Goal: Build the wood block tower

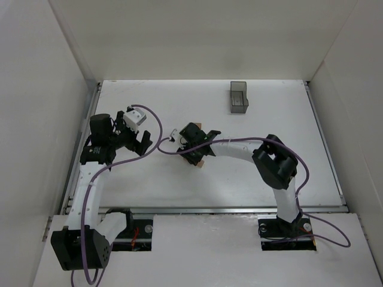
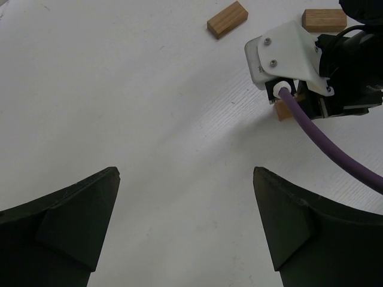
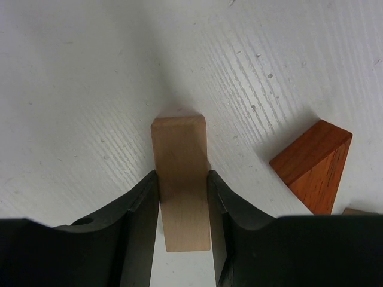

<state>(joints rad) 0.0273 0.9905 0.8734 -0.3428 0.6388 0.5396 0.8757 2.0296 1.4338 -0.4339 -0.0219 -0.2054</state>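
My right gripper is near the middle of the table. In the right wrist view, the right gripper is shut on a pale tan rectangular block, whose far end is down at the white table surface. An orange triangular roof-shaped piece lies on the table just right of it. My left gripper is open and empty over bare table, left of the right gripper. The left wrist view shows two more tan blocks lying beyond the right gripper's white camera housing.
A translucent dark grey plastic bin stands at the back right of the table. White walls enclose the table on the left, back and right. The purple cable of the right arm runs across the left wrist view.
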